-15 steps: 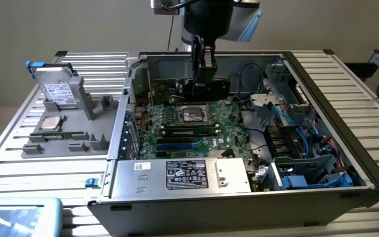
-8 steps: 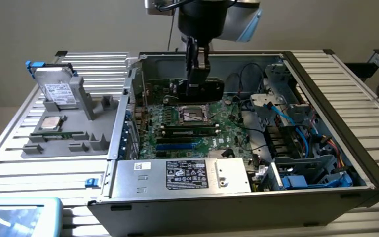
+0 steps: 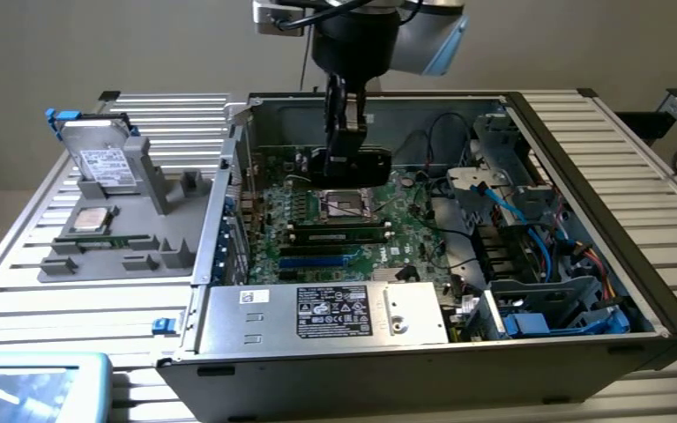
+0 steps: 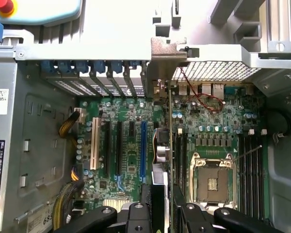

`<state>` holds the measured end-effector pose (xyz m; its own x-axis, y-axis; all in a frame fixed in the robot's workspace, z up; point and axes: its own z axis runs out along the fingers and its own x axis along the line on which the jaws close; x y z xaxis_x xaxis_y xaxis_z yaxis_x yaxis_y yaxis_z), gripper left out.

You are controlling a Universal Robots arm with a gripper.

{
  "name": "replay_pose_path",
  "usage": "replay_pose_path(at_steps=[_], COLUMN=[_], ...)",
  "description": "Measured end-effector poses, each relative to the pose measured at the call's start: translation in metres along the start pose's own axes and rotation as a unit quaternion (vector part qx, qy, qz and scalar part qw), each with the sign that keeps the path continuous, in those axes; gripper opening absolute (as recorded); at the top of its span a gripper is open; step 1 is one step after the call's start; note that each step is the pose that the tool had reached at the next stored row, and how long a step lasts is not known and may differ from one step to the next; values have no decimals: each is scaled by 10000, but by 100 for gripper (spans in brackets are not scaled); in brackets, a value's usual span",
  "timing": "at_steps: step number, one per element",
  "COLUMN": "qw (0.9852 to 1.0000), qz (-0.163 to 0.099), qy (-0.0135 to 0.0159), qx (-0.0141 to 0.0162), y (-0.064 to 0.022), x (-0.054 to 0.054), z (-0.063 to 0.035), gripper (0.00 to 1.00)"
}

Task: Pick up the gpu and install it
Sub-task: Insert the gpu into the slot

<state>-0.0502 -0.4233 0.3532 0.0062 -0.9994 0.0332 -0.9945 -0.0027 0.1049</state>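
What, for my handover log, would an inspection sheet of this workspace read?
Surface: silver slatted metal table carrying an open black computer case with a green motherboard.
Job's things: gpu, a small card with a black cooler block, held over the motherboard.
Clutter: grey plastic parts holder with a silver hard drive and a square processor chip.
Grippers: black gripper, fingers shut on the gpu.
Cables: blue cables inside the case; yellow-black bundle.
Surroundings: plain beige wall; blue-framed screen.

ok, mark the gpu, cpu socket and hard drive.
gpu [image 3: 368,167], exterior view, black cooler face.
cpu socket [image 4: 212,180], wrist view, centre of the contacts.
hard drive [image 3: 105,165], exterior view, white label.
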Motion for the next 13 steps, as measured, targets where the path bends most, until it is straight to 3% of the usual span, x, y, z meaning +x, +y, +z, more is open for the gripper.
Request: replay_pose_path(at_steps=[2,8,10,13], qw=[10000,9999,9998,9998], qz=[1,6,7,6], qy=[3,6,9,9], qx=[13,162,180,182], y=[14,56,80,85], x=[3,3,2,13], z=[24,66,97,153], gripper=[28,28,28,28])
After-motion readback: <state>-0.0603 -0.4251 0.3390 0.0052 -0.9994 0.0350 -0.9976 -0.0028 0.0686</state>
